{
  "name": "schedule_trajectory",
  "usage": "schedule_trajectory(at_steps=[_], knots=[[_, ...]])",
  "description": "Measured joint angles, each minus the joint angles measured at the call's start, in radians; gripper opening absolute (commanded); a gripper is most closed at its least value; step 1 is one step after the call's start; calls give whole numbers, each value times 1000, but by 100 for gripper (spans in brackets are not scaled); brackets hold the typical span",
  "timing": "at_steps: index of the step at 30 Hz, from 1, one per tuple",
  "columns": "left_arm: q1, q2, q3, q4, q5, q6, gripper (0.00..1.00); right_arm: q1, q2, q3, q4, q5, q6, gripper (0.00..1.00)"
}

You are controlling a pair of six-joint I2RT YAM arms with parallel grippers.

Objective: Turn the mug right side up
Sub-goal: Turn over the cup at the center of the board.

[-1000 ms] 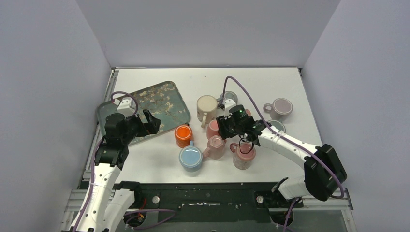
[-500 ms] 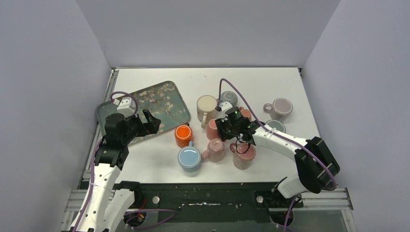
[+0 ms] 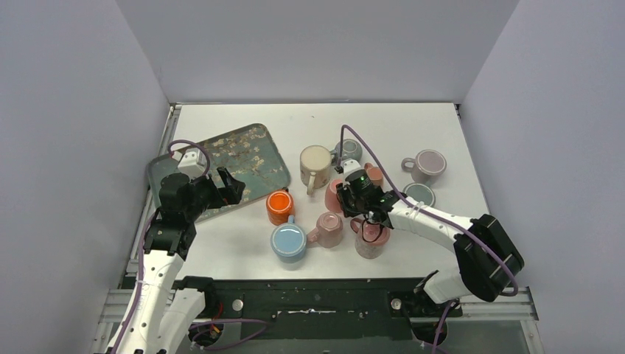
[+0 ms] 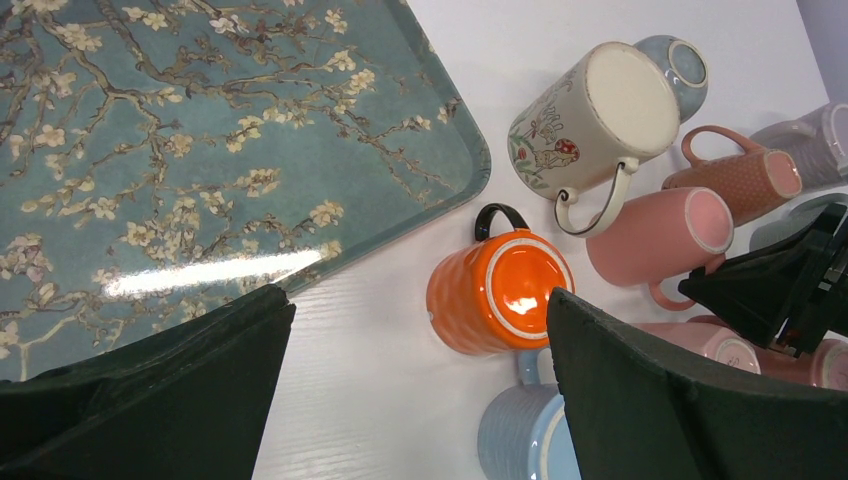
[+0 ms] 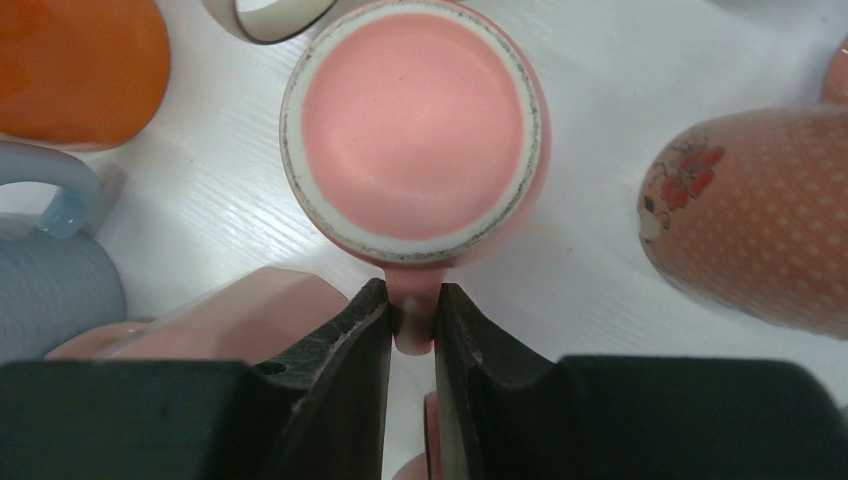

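Note:
A pink mug (image 5: 413, 130) stands upside down, base up, in the middle of the cluster; it also shows in the top view (image 3: 331, 196) and the left wrist view (image 4: 650, 235). My right gripper (image 5: 410, 302) is shut on its handle, which sticks out between the two fingers, and reaches it from the near right (image 3: 348, 199). My left gripper (image 4: 420, 300) is open and empty. It hovers over the near right edge of the tray (image 3: 232, 186), left of the orange mug.
A floral tray (image 3: 250, 151) lies at the left. Tightly round the pink mug are an orange mug (image 3: 279, 206), a blue mug (image 3: 290, 241), a cream mug (image 3: 315, 164), a dotted pink mug (image 5: 750, 220) and two more pink mugs (image 3: 329, 228) (image 3: 371, 237). A mauve mug (image 3: 428, 164) stands at the right.
My right gripper has moved down to the pink mug's handle. The left arm has not moved.

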Motion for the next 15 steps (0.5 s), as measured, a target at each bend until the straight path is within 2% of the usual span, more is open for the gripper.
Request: schedule_trajectory(at_steps=[3, 10, 15], knots=[[0, 0, 0, 0, 0, 0, 97, 0, -19, -14, -14, 48, 28, 17], [0, 0, 0, 0, 0, 0, 97, 0, -26, -19, -23, 106, 64, 33], [0, 0, 0, 0, 0, 0, 97, 0, -1, 5, -30, 131, 74, 36]])
